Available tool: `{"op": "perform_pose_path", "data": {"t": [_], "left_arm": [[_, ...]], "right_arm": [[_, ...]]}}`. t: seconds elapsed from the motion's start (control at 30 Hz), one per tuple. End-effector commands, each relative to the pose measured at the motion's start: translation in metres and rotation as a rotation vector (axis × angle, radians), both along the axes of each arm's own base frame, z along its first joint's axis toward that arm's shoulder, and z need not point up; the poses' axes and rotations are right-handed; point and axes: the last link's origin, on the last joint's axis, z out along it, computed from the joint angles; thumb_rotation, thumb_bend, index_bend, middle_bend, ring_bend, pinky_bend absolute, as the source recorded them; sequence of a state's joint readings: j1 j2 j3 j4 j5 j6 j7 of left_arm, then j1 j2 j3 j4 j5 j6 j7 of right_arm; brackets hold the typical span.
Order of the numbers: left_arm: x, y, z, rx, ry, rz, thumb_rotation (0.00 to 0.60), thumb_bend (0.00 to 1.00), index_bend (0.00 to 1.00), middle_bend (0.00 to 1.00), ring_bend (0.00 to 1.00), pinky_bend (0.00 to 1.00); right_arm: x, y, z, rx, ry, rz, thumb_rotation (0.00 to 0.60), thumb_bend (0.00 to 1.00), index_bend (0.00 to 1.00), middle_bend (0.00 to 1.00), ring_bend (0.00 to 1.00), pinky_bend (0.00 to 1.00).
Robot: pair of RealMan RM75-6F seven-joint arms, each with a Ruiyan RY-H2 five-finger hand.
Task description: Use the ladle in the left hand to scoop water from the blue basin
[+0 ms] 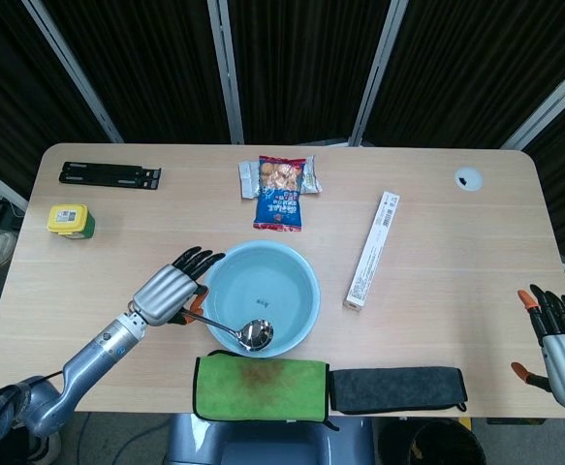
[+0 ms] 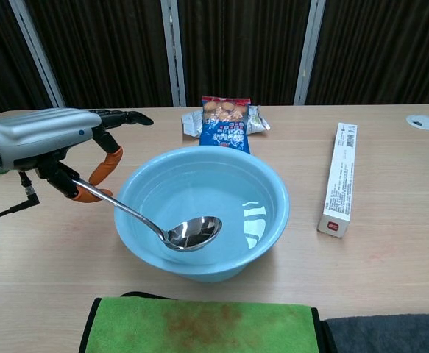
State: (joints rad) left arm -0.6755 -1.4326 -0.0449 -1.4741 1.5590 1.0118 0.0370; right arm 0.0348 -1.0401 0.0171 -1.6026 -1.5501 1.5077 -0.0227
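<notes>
The light blue basin (image 1: 292, 276) (image 2: 273, 198) holds clear water and stands mid-table near the front edge. My left hand (image 1: 169, 292) (image 2: 48, 140) is just left of it and pinches the handle of a steel ladle (image 1: 254, 334) (image 2: 193, 232). The ladle's bowl hangs over the basin's near part, just above the water or at its surface. My right hand (image 1: 558, 336) is at the far right front corner, fingers spread, holding nothing; the chest view does not show it.
A green cloth (image 1: 261, 387) (image 2: 199, 325) and a dark cloth (image 1: 395, 388) lie along the front edge. A long white box (image 1: 371, 250) (image 2: 338, 179) lies right of the basin, a snack bag (image 1: 281, 189) (image 2: 226, 121) behind it. A yellow-lidded tub (image 1: 69, 220) and a black bracket (image 1: 109, 174) sit far left.
</notes>
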Motion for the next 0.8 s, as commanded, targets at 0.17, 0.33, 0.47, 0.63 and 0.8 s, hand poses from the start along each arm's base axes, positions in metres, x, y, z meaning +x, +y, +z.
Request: {"op": "perform_pose_path", "data": {"t": [0.17,0.33,0.47,0.63,0.8], "left_arm": [[0.004,0.017,-0.022,-0.06,-0.016,0.041,0.6,0.3,0.74,0.0,0.0,0.0],[0.013,0.029,-0.037,-0.065,-0.004,0.034,0.6,0.3,0.74,0.0,0.0,0.0],[0.016,0.036,-0.048,-0.075,0.006,0.046,0.6,0.3,0.74,0.0,0.0,0.0],[0.014,0.041,-0.056,-0.07,0.016,0.059,0.6,0.3,0.74,0.0,0.0,0.0],[0.014,0.044,-0.058,-0.055,0.033,0.055,0.6,0.3,0.74,0.0,0.0,0.0]], "right_arm": [[-0.002,-0.002,0.001,-0.008,0.001,-0.003,0.6,0.0,0.0,0.0,0.0,0.0],[-0.001,-0.001,0.003,-0.018,-0.005,0.003,0.6,0.0,0.0,0.0,0.0,0.0],[-0.001,-0.002,0.003,-0.014,-0.006,0.004,0.6,0.0,0.0,0.0,0.0,0.0],[-0.003,-0.003,0.004,-0.009,-0.009,-0.005,0.6,0.0,0.0,0.0,0.0,0.0],[-0.003,-0.002,0.005,-0.013,-0.012,-0.001,0.6,0.0,0.0,0.0,0.0,0.0]]}}
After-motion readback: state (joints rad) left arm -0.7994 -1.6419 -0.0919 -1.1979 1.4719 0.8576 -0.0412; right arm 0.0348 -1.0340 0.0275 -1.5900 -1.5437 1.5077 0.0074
